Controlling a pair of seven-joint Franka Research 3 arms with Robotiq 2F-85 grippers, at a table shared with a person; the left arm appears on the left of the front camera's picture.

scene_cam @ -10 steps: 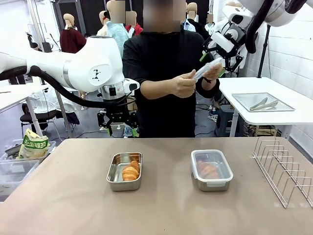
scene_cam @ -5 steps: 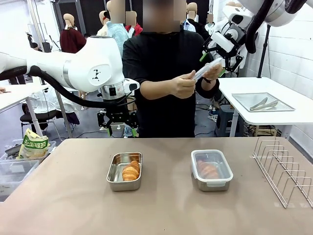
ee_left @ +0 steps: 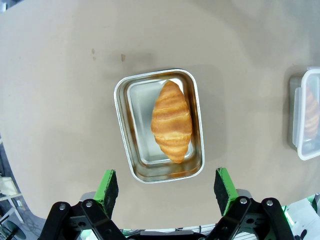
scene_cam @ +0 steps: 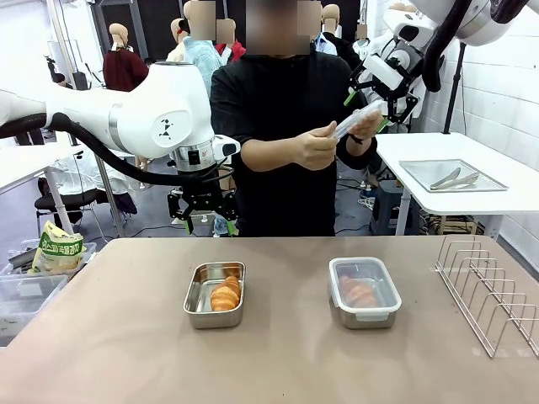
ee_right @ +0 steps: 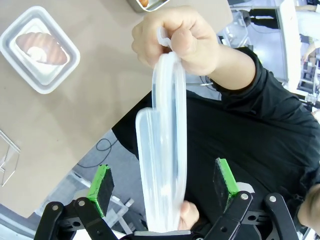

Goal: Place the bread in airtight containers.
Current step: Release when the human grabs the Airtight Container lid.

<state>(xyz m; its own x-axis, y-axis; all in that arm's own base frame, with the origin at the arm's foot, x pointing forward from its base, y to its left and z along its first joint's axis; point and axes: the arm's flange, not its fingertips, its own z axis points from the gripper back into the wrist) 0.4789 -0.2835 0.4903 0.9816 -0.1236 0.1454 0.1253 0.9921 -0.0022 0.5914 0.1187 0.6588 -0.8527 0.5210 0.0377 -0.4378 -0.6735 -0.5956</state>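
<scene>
On the brown table, the left steel container (scene_cam: 195, 307) stands uncovered with a golden croissant (scene_cam: 226, 295) in it. The right container (scene_cam: 379, 282) wears its clear lid over a second croissant (scene_cam: 357, 291). My left gripper (scene_cam: 205, 223) hangs open above the uncovered pan (ee_left: 127, 125) and its croissant (ee_left: 172, 121). A person holds a second clear lid (scene_cam: 354, 120) in both hands at chest height. In the right wrist view that lid (ee_right: 162, 150) stands edge-on between the fingers of my open right gripper (ee_right: 163, 186), untouched by them. The lidded container (ee_right: 40, 49) lies far below.
A wire rack (scene_cam: 488, 295) stands at the table's right edge. A snack bag (scene_cam: 57, 248) and clear bins (scene_cam: 25, 295) sit off the left side. A flat tray with tongs (scene_cam: 450, 175) lies on a white table behind the person's arm.
</scene>
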